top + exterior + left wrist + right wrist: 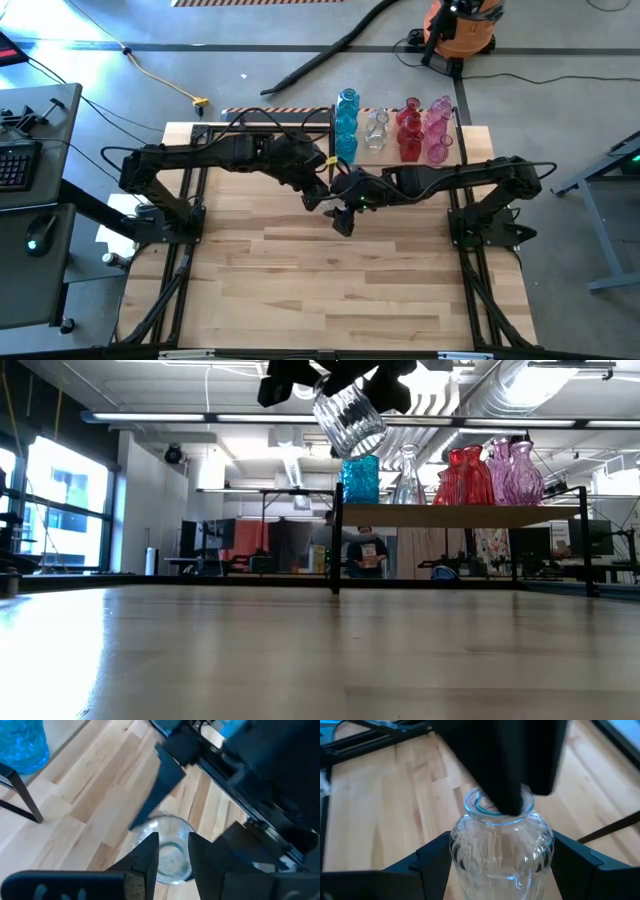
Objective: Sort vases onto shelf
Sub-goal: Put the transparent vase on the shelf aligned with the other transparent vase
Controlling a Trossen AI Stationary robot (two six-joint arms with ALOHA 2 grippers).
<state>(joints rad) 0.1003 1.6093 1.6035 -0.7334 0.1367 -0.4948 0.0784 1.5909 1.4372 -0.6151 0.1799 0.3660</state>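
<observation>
Above bare plywood table (340,290): right fingers (570,855) grasp clear vase (502,845); left fingers (150,855) released.

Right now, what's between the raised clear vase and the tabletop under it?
Nothing: the low view shows the clear vase, held by the right gripper with the left gripper at its mouth, hanging over bare table.

I see the near and middle tabletop (330,290) bare, so a gripper can pass freely there. At the far edge the shelf (395,160) blocks low travel; its top is crowded by the blue vase (346,125), clear vase (376,130), red vases (409,130) and pink vases (437,130). Both arms meet above the table's middle around a lifted clear vase (349,415), closing off that airspace just near the shelf's left end.
</observation>
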